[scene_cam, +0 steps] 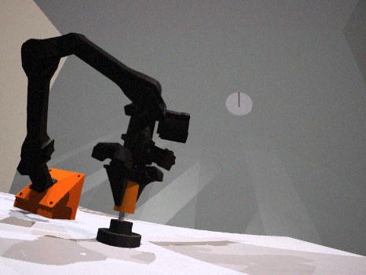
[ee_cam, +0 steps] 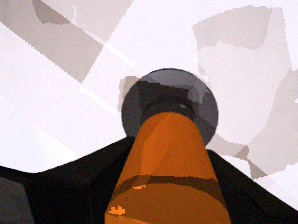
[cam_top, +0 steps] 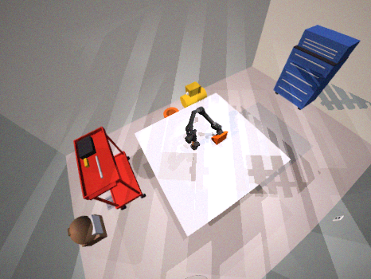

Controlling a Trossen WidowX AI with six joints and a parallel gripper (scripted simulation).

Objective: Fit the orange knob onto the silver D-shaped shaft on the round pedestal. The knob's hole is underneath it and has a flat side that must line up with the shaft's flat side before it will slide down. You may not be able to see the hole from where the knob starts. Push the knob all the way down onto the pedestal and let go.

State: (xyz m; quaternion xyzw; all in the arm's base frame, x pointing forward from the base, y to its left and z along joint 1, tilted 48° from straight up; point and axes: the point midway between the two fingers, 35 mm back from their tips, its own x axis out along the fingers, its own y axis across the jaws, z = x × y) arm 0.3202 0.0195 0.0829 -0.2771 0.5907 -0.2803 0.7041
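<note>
Pincer [cam_top: 194, 144] [scene_cam: 127, 196] [ee_cam: 168, 149] clamped on the orange knob [scene_cam: 126, 198] [ee_cam: 167, 160], one of my fingers on either side of it. Knob tilted slightly in my grip, its lower end showing below my fingertips. Location: above the round pedestal [scene_cam: 118, 238] [ee_cam: 134, 114], at the upper part of the silver shaft [scene_cam: 122, 215]. A stretch of shaft visible between knob and pedestal, so knob not seated. Whether the shaft's tip has entered the hole, I cannot tell; the hole is out of sight, and so is the match of the flat sides.

Pedestal: black, a wide disc with a narrower collar on top, standing on the white table [cam_top: 215, 191] [scene_cam: 188, 240] [ee_cam: 45, 100]. From my wrist, the knob covers the shaft and part of the collar. My arm [cam_top: 207, 117] [scene_cam: 104, 59] arches over from an orange wedge-shaped base [cam_top: 220, 138] [scene_cam: 75, 196], well apart from the pedestal.
</note>
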